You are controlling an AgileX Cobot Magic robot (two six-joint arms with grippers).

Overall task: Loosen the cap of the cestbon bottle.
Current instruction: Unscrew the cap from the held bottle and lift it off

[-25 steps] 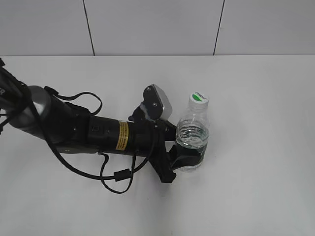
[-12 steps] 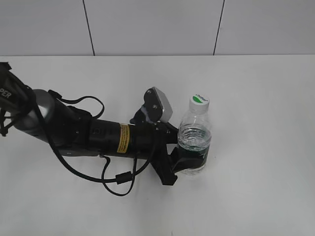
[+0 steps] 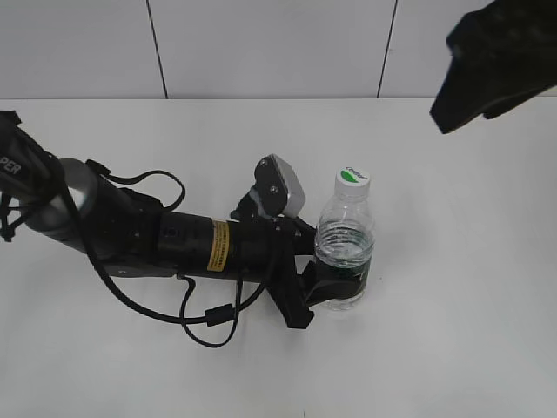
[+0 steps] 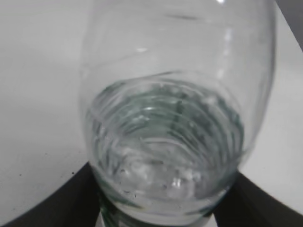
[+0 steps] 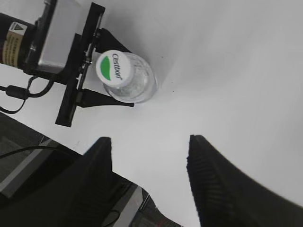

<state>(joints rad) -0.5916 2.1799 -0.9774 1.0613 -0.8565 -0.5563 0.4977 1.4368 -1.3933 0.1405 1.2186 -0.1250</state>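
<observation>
The table (image 3: 452,305) is white and bare around the cestbon bottle (image 3: 345,235), which stands upright near its middle. The left gripper (image 3: 335,283) clamps the bottle's lower body at the green label band, one finger on each side, with the arm lying low along the table to the left of the bottle. The right gripper (image 5: 149,177) hangs above and to the right of the bottle, well apart from it, fingers spread wide and holding nothing. The bottle is thin clear plastic, partly filled with water; judged light, smooth and easily squeezed, so a hard grip on the body may buckle the wall. The cap (image 5: 115,67), white with a green half-circle, sits on the neck, above the left gripper and untouched. Judged stiff and small, it is best taken across its rim from directly above
</observation>
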